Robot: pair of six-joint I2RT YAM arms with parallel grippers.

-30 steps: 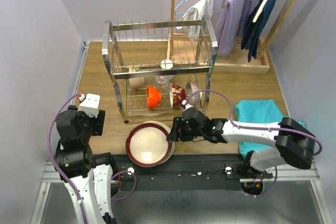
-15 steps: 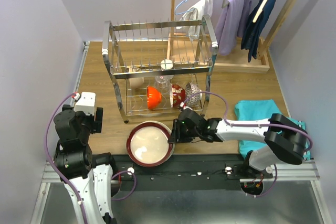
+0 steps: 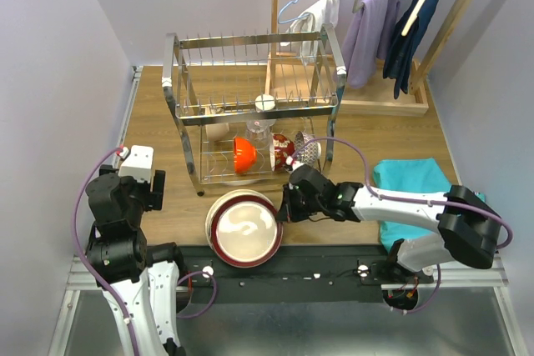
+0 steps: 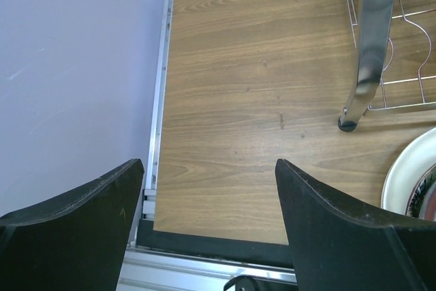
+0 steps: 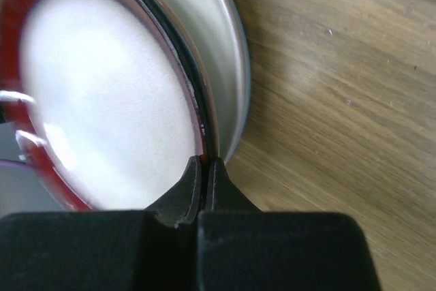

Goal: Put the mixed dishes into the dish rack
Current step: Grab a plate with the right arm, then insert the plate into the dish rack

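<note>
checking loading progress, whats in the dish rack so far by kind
bowls: 3 (orange bowl, red-patterned bowl, blue-white bowl)
clear glass: 1
beige cup: 1
total: 5 in the dish rack

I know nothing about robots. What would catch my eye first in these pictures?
First, the red-rimmed plate on top of a stack at the near edge of the table, with the right gripper shut on its rim. Behind it stands a shiny wire dish rack, with an orange bowl on its lower tier. The left gripper hangs open over the table's left side.
</note>
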